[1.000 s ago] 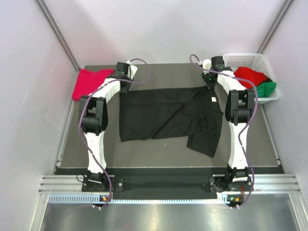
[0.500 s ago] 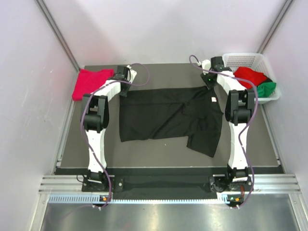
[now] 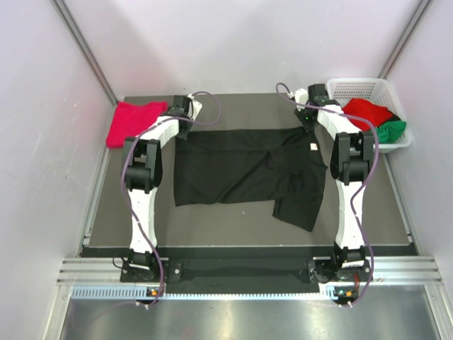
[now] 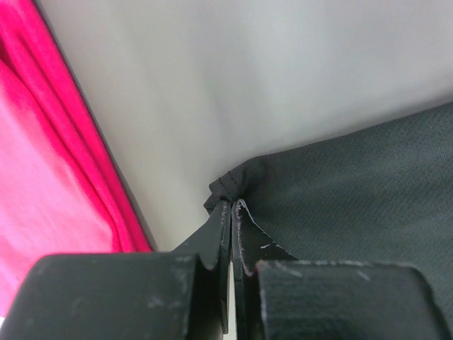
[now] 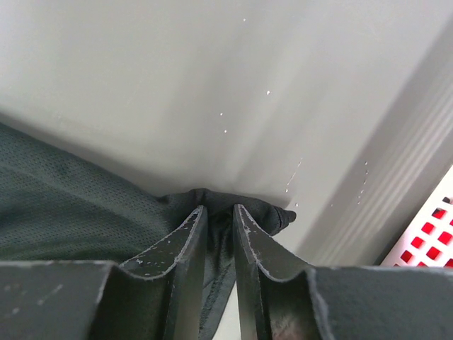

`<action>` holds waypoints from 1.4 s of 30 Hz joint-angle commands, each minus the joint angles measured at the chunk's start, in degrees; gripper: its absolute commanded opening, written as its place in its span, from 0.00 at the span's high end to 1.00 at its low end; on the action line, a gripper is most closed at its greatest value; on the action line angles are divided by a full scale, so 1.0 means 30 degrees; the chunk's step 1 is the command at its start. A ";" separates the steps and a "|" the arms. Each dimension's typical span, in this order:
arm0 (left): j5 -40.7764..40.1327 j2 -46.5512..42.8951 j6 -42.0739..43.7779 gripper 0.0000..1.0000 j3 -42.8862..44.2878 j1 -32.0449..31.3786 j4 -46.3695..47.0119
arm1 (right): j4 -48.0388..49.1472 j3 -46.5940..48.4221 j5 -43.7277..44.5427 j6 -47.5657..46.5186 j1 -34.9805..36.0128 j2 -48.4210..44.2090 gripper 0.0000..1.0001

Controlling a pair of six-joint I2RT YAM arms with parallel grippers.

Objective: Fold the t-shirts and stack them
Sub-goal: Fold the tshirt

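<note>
Left gripper [image 4: 232, 207] pinches black tee [image 3: 241, 170], pink tee [image 3: 131, 122] beside; right gripper [image 5: 219, 211] narrow round cloth, grip unclear, basket [image 3: 361, 86] near.

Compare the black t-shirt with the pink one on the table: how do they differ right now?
The black t-shirt lies spread across the middle of the table; the pink t-shirt sits folded compactly at the far left corner. The left gripper and right gripper pinch the black t-shirt's far corners in their jaws; no gripper holds the pink t-shirt. Both lie outside the basket.
</note>
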 commanded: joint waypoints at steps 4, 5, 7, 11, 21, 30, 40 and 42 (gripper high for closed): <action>-0.0096 0.2071 0.0860 1.00 0.1260 0.0221 0.1057 | -0.0869 0.0858 0.0681 -0.0391 0.0130 0.0933 0.78; -0.0125 0.2189 0.0948 1.00 0.1494 0.0221 0.1203 | -0.0782 0.0946 0.0681 -0.0478 0.0159 0.1050 0.78; -0.0155 0.2395 0.0978 1.00 0.1817 0.0221 0.1263 | -0.0665 0.1298 0.0681 -0.0538 0.0159 0.1226 0.78; -0.0038 0.1928 0.0686 1.00 0.1995 0.0162 0.1205 | -0.0489 0.1941 0.0681 -0.0509 0.0159 0.1256 0.79; -0.0534 -0.5122 -0.0779 0.81 0.0503 -0.0013 0.1028 | -0.0225 -0.0425 0.1383 -0.0450 0.0188 -0.4773 0.73; -0.0780 -0.9350 0.0448 0.53 -0.2981 0.0016 0.0622 | -0.1071 -0.5515 0.0868 -0.1442 0.0159 -1.0306 0.70; 0.4378 -1.4096 0.2589 0.51 -0.9335 -0.0101 -0.1638 | -0.3005 -2.0129 -0.9511 -1.2280 0.1328 -2.1260 0.71; 0.4387 -1.4712 0.2649 0.51 -1.0218 -0.0101 -0.1376 | -0.3561 -2.1604 -0.9602 -1.3421 0.2175 -2.3019 0.71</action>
